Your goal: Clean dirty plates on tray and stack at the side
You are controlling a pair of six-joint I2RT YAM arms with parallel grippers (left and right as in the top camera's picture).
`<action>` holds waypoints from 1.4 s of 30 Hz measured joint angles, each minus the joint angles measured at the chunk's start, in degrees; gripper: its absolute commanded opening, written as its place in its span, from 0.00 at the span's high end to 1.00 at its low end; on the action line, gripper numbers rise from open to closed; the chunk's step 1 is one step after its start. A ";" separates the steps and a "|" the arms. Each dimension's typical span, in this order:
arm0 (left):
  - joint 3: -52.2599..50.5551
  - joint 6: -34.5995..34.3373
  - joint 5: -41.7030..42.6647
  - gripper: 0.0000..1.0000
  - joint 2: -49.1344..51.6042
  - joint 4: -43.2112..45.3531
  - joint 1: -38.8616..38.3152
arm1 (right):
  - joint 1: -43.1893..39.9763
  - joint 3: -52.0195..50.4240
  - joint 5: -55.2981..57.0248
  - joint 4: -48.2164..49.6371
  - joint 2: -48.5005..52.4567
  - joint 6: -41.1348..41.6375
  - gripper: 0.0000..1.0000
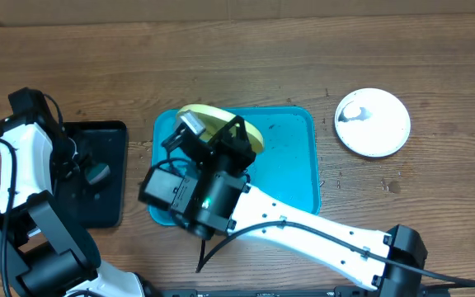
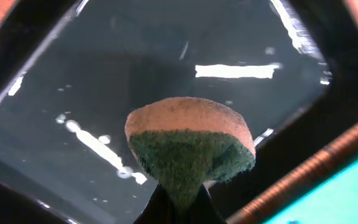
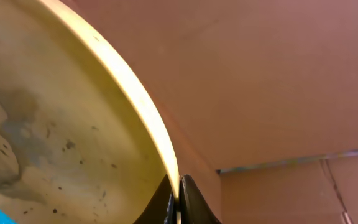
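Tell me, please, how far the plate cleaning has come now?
Seemingly done: one white plate lies beside the turquoise tray, though a faint grey mark shows on it. In hand: the right gripper pinches the rim of the yellow-green plate, smears on it; the left gripper holds a sponge over the black tray. Left: wiping this plate and stacking it on the white one.
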 measured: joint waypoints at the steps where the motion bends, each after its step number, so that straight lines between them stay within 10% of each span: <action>1: -0.59 -0.09 -0.70 0.96 0.00 0.79 0.09 | 0.33 0.00 0.52 0.50 0.00 0.00 0.96; 5: -3.32 -1.40 -4.33 0.87 0.00 2.91 0.09 | 0.44 0.00 1.49 0.94 0.00 -0.20 0.96; 8: -4.22 -2.49 -6.12 0.61 0.07 3.72 0.09 | 0.39 0.00 1.70 0.96 0.00 -0.22 0.96; 24: -2.58 -4.33 -4.96 0.38 0.07 0.92 0.46 | 0.33 0.00 -5.77 0.96 0.00 0.48 0.96; 30: 1.49 -4.63 0.98 0.00 0.07 -1.11 0.46 | 0.35 0.00 -4.52 2.56 0.00 0.66 0.96; 42: 1.75 -4.52 4.98 0.00 0.07 -1.27 0.46 | -1.44 0.13 -8.13 6.23 0.00 0.22 0.96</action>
